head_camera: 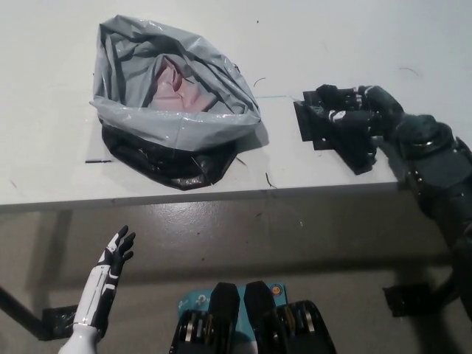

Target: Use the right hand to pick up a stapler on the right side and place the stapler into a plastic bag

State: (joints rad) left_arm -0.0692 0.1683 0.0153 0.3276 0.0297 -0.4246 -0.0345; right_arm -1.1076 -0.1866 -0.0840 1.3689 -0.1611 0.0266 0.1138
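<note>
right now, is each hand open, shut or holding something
White left hand: open, fingers apart, holding nothing.
Black right hand: low over the white table, holding a flat black object.

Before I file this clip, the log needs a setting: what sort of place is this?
Likely a lab test bench: plain white table, open grey plastic bag staged on it, bare grey floor below.

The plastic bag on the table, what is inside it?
Inside the open plastic bag, a crumpled pale pink material shows. The bag's grey folds hide the rest of it and the bottom.
</note>
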